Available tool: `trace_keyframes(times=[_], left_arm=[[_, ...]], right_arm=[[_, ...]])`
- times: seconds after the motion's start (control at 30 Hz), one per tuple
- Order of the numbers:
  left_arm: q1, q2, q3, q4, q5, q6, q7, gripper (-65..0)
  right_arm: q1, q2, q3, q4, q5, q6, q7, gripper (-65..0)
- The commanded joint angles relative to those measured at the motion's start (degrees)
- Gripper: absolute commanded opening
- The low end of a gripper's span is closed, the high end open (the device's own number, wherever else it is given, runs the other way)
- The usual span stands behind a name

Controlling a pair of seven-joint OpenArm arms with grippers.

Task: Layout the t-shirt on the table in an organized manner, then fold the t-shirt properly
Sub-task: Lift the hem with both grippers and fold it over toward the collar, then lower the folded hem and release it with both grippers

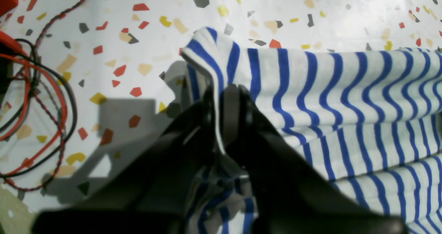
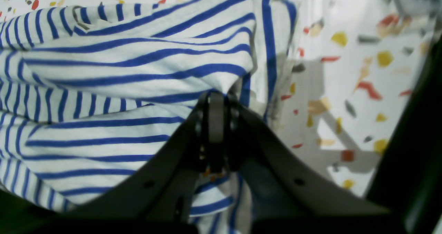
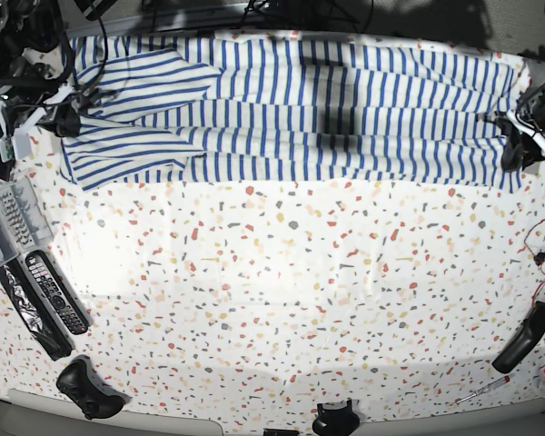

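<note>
Claws both clamped on the t-shirt (image 3: pixel 291 109): left claw (image 1: pixel 221 123), right claw (image 2: pixel 217 123); I judged even tension, well above the surface (image 3: pixel 282 300), best.

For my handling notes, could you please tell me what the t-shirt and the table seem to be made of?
The t-shirt: soft knit cloth, probably cotton jersey, matte; it creases, drapes and bunches where the left claw pinches it. The table: a hard, smooth top with a terrazzo-style fleck pattern, slightly glossy, since it shows soft glare; whether it is stone or printed laminate cannot be told.
</note>
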Motion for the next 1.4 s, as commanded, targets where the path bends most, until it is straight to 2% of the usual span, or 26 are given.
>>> trace_keyframes(times=[0.0,0.17,0.4,0.67,0.87,1.37], left_arm=[[-0.24,-1.18,-0.66,0.98,-0.24,0.20,-1.20,-65.0],[-0.24,-1.20,-0.66,0.98,-0.24,0.20,-1.11,-65.0],[-0.24,-1.20,-0.66,0.98,-0.24,0.20,1.62,-65.0],[-0.24,-1.22,-0.66,0.98,-0.26,0.20,2.12,-65.0],[-0.24,-1.51,-0.66,1.01,-0.26,0.17,5.70,-65.0],[0.24,-1.68,-0.76,1.01,1.44,0.20,6.58,-65.0]], right_arm=[[0.11,0.55,0.57,1.03,0.52,0.52,1.03,-65.0],[0.13,-0.09,0.57,1.03,-2.47,0.52,0.70,-65.0],[0.13,-0.09,0.57,1.03,-2.45,0.52,-0.87,-65.0],[0.13,-0.09,0.57,1.03,-2.45,0.52,-1.09,-65.0],[0.13,-0.11,0.57,1.03,-2.45,0.52,-1.60,-65.0],[0.13,-0.09,0.57,1.03,-2.45,0.52,-2.34,-65.0]])
